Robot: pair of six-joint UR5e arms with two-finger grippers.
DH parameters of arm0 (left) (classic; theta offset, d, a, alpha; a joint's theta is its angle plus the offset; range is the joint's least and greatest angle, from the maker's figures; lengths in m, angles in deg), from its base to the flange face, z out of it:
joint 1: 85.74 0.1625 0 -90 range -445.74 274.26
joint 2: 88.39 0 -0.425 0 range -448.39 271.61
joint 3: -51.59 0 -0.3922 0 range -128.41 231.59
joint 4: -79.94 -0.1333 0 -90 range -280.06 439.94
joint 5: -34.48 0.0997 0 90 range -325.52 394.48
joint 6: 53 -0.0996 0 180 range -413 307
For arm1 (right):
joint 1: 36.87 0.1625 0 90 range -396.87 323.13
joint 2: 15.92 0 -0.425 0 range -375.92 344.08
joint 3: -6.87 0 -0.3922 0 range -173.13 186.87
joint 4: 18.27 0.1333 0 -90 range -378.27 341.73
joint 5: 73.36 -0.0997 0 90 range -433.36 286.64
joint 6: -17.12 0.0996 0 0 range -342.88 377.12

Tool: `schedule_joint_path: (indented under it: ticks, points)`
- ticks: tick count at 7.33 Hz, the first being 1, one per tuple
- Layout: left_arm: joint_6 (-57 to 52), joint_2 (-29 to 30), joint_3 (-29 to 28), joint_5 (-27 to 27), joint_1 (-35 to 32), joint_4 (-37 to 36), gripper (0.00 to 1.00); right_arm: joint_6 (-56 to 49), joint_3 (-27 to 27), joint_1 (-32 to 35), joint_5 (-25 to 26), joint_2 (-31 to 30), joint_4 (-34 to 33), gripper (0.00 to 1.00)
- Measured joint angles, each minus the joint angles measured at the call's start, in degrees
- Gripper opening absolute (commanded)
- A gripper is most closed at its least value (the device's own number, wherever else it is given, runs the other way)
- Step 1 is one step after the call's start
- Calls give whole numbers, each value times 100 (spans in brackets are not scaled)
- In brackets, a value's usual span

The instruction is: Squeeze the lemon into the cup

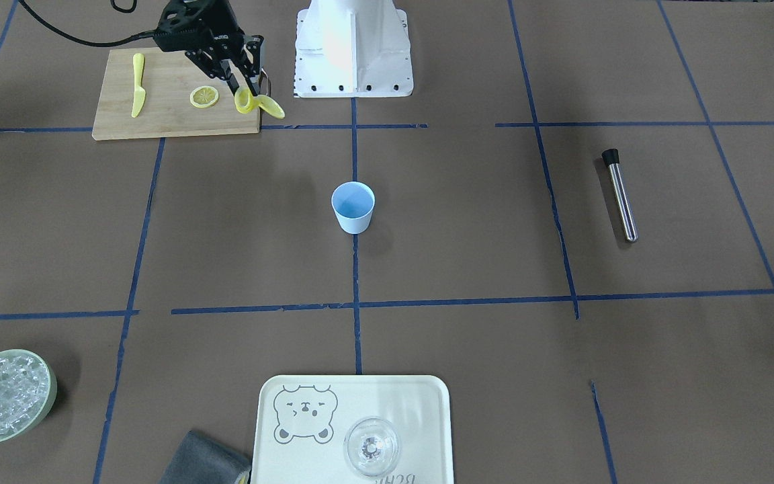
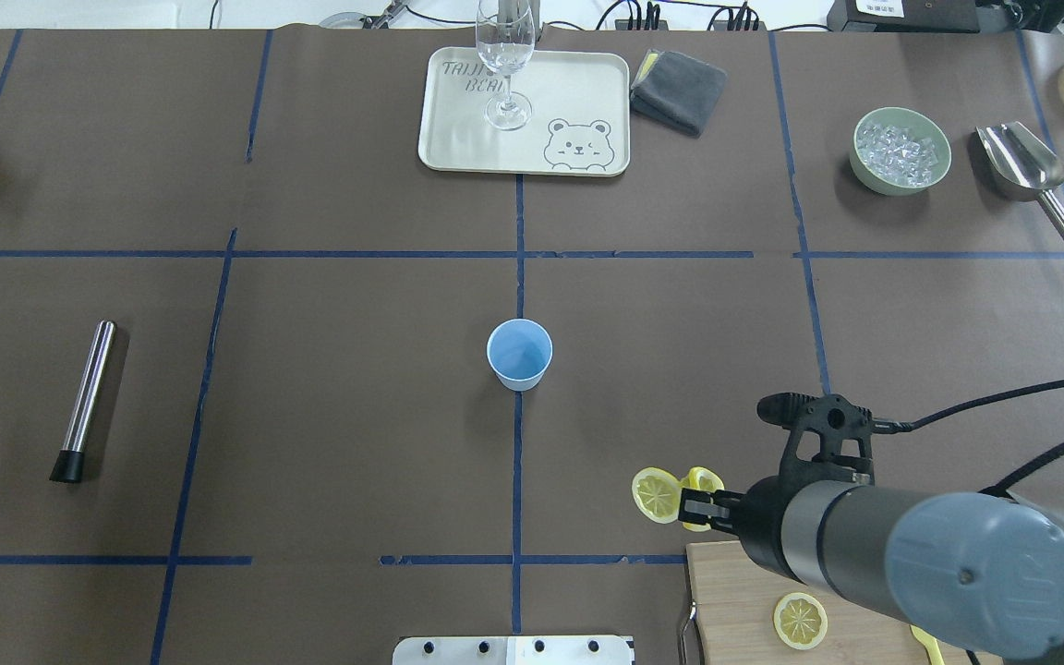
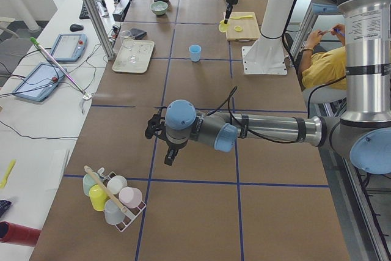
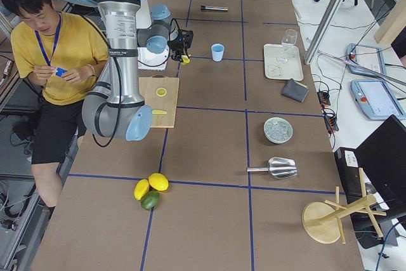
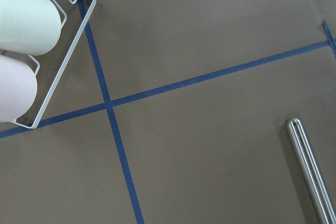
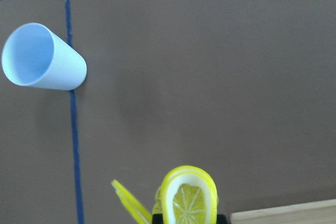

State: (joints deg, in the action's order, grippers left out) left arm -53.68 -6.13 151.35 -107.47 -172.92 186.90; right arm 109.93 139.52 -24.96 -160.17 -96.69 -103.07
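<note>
Cup [image 2: 519,354], light blue and upright, stands on the table [image 2: 356,416] well apart, at about 10 o'clock from the lemon slices [image 2: 657,494]; we see these yellow and bent, pinched in the part-open right gripper [image 2: 694,508].

A robotics lab: tape-gridded table [image 2: 338,406], teach pendants [image 4: 379,96], industrial arm [image 3: 269,128].
</note>
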Motion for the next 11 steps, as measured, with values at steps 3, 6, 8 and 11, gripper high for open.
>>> schedule_joint_path:
  ticks: [3,6,8,11]
  points:
    - [0,0,-7,1,0,0,100,2,-691,765,-438,1422,-568,41]
    - [5,-6,15,1,0,0,100,30,-1967,1165,-660,2592,-532,42]
    - [6,-8,30,1,0,0,100,76,-2612,1187,-648,2925,-237,42]
    - [6,-9,46,1,-5,0,100,143,-3144,1190,-635,3076,297,44]
